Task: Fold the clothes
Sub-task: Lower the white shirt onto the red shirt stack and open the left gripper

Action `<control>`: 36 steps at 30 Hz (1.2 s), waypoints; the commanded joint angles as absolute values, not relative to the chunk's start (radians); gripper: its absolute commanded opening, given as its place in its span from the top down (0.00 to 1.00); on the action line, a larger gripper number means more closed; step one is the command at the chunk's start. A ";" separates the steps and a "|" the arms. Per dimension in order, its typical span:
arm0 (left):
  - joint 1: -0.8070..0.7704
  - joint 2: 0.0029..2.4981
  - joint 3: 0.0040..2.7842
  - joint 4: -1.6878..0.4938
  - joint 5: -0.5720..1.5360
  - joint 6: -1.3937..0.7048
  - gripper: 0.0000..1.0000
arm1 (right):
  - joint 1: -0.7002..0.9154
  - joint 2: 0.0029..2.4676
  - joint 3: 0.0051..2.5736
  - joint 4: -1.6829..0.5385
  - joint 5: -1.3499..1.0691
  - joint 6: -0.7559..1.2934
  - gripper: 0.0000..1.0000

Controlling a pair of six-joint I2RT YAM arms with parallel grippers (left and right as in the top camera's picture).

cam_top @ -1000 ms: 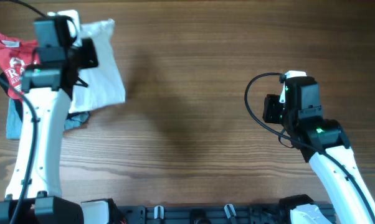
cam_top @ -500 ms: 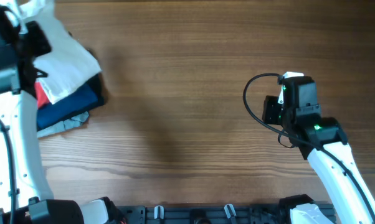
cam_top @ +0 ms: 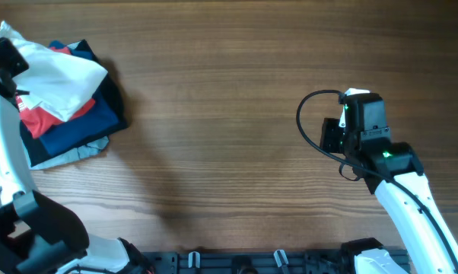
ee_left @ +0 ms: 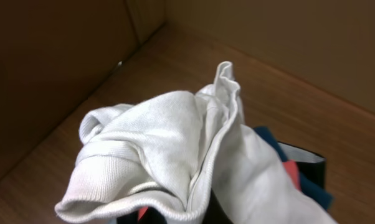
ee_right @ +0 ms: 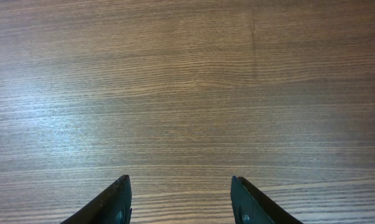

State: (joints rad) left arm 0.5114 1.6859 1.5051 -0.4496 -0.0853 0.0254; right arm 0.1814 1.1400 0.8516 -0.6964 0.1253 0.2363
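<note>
The clothes, a white T-shirt [cam_top: 62, 72], hang bunched over a pile at the table's far left. My left gripper [cam_top: 2, 55] is at the left edge of the overhead view, shut on the shirt's upper end. In the left wrist view the white T-shirt [ee_left: 175, 143] fills the lower middle of the frame in ribbed folds and hides the fingers. No lettering shows. My right gripper [ee_right: 181, 180] is open over bare wood at the right [cam_top: 356, 97], with nothing between its fingers.
Under the white shirt lie a red garment [cam_top: 42, 122], a dark blue one [cam_top: 88, 122] and a grey one [cam_top: 73, 154]. A brown wall [ee_left: 63, 68] rises behind the table's far left corner. The right arm's black cable [cam_top: 309, 125] loops beside its wrist.
My left arm has swung out to the left edge, taking the white shirt with it. The dark blue and red garments now show under it. The right arm has not moved.
</note>
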 commanded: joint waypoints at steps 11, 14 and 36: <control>0.657 1.808 1.517 -0.478 0.033 -0.038 0.24 | 0.178 1.142 0.871 -0.697 0.146 0.236 0.48; 0.657 1.819 1.517 -0.481 0.033 -0.038 0.21 | 0.178 1.142 0.871 -0.697 0.146 0.237 0.48; 0.661 1.941 1.484 -0.476 0.033 -0.041 0.12 | 0.178 1.142 0.871 -0.711 0.147 0.238 0.48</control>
State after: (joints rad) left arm 0.6643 1.9152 1.5047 -0.4763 0.0097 -0.0399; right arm 0.1814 1.1400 0.8516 -0.7109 0.1253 0.2367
